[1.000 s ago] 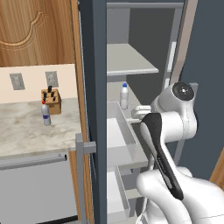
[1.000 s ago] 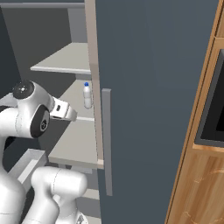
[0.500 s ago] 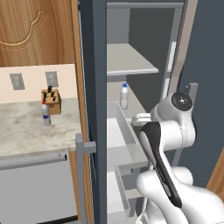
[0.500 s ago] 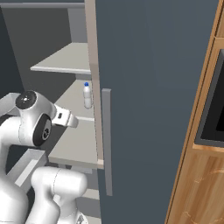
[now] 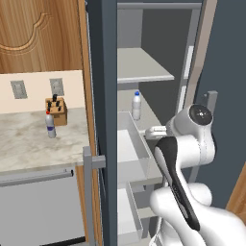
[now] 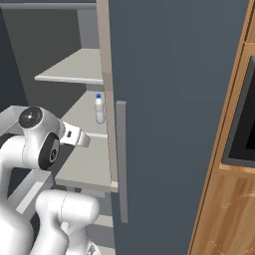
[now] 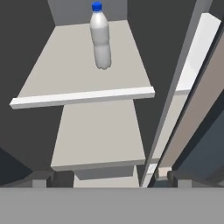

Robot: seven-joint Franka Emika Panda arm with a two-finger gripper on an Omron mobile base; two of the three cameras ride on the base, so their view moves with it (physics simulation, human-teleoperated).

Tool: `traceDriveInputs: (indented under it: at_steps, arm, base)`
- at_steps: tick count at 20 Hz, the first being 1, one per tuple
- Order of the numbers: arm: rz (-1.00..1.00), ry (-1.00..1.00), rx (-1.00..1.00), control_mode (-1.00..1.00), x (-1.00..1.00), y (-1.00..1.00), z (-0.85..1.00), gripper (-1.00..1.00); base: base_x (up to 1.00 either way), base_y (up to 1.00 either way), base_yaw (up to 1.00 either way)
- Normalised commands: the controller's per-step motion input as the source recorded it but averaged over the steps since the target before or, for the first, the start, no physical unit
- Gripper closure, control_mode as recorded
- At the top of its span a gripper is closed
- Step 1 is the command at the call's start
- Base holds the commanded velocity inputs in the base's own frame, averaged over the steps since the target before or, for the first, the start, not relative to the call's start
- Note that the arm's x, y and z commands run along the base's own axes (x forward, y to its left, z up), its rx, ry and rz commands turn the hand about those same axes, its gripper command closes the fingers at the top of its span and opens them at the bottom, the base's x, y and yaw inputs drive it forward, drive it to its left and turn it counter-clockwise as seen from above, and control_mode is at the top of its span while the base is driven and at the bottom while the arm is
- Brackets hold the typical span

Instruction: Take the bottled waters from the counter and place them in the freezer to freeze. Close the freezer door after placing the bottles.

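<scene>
Blue-capped bottle upright on a freezer shelf; red-capped bottle upright on the counter, just before the knife block. Gripper empty, fingers spread wide, short of the shelf.

Blue-capped bottle upright on freezer shelf — red-capped bottle on counter.
</scene>
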Motion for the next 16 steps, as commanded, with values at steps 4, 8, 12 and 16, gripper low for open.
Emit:
traceDriveInputs:
  at_steps: [4, 8, 12, 16]
  arm:
    - [0.0, 0.0, 0.0, -1.0, -0.12, 0.0, 0.0, -1.0]
    - [0.0, 0.07, 0.02, -1.0, -0.2, -0.33, 0.0, -1.0]
    - [0.0, 0.14, 0.0, -1.0, -0.23, -0.13, 0.0, -1.0]
    - [0.0, 0.1, 0.0, -1.0, -0.36, -0.01, -0.04, -1.0]
  base:
    - [0.0, 0.0, 0.0]
    - [0.0, 0.0, 0.0]
    - [0.0, 0.0, 0.0]
    - [0.0, 0.0, 0.0]
